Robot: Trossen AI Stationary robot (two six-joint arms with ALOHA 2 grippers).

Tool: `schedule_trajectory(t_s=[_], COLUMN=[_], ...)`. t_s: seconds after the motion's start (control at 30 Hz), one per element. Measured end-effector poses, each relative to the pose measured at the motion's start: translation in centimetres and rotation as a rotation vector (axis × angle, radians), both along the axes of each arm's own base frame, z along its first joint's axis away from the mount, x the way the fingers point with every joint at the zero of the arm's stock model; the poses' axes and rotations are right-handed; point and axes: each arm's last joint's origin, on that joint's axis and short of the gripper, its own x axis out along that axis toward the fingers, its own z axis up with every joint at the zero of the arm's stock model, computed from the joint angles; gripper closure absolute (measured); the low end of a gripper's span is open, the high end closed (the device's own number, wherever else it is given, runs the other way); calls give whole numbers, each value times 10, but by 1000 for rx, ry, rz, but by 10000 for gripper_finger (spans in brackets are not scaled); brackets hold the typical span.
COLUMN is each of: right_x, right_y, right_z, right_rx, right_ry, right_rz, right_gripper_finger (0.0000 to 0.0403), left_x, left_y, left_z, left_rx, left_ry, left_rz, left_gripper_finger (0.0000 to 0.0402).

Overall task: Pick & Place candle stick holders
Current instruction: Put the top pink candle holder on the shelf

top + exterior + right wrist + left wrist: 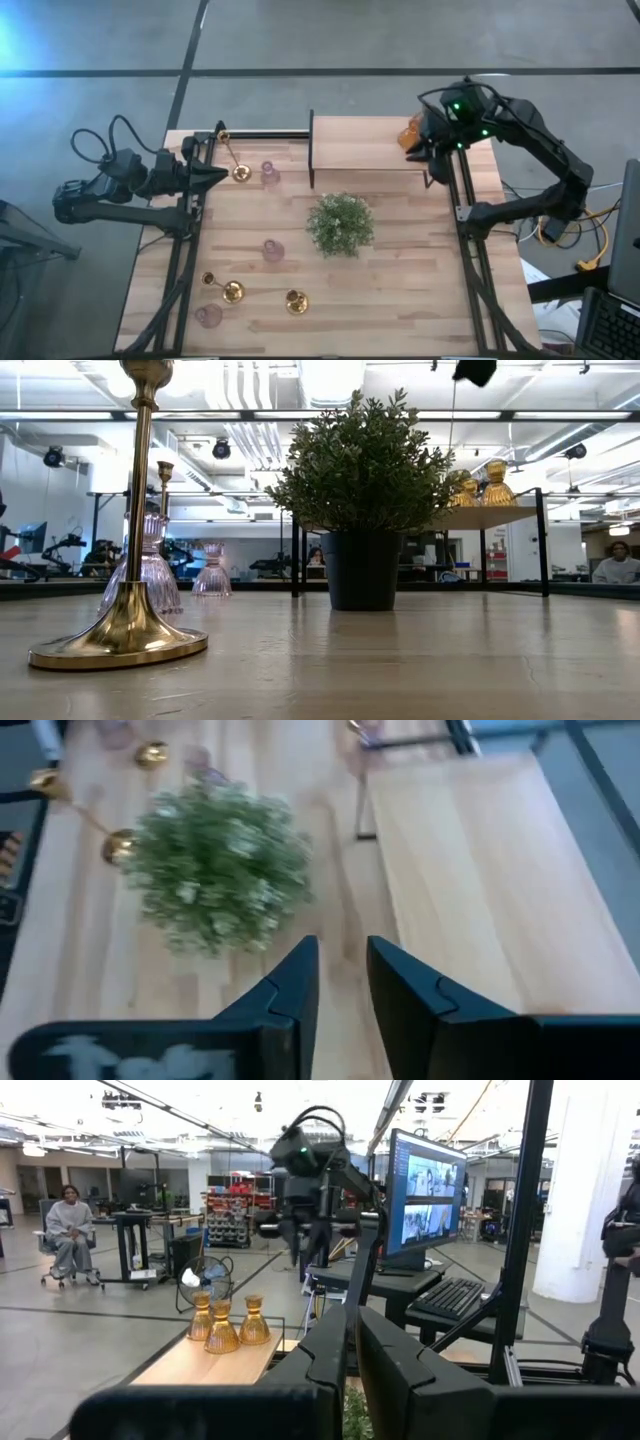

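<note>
Right gripper raised over the shelf; left gripper parked at the desk edge.

The desk carries a raised wooden shelf and a potted plant. Three amber holders stand on the shelf directly below the right gripper, whose fingers stand slightly apart and empty, though the exact gap is hard to judge. The left gripper is clenched, holding nothing, just beside a brass holder and a pink holder. The other pink and brass holders stand well apart from both grippers.

Overhead straight down on tabletop; low cam level across it; both share plant.
</note>
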Motion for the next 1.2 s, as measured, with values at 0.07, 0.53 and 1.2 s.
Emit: schedule_trajectory(t_s=[0.07,0.53,1.2], right_x=[0,4,68], right_y=[8,33,86], right_z=[3,12,-57], right_rx=[-13,94,16], right_ry=[-21,-129,-224], right_rz=[40,39,609], right_gripper_finger=[341,394,394], left_x=[0,0,0], left_y=[0,0,0], left_z=[0,0,0], left_rx=[0,0,0], left_ry=[0,0,0], left_rz=[0,0,0], left_gripper_finger=[371,371,371])
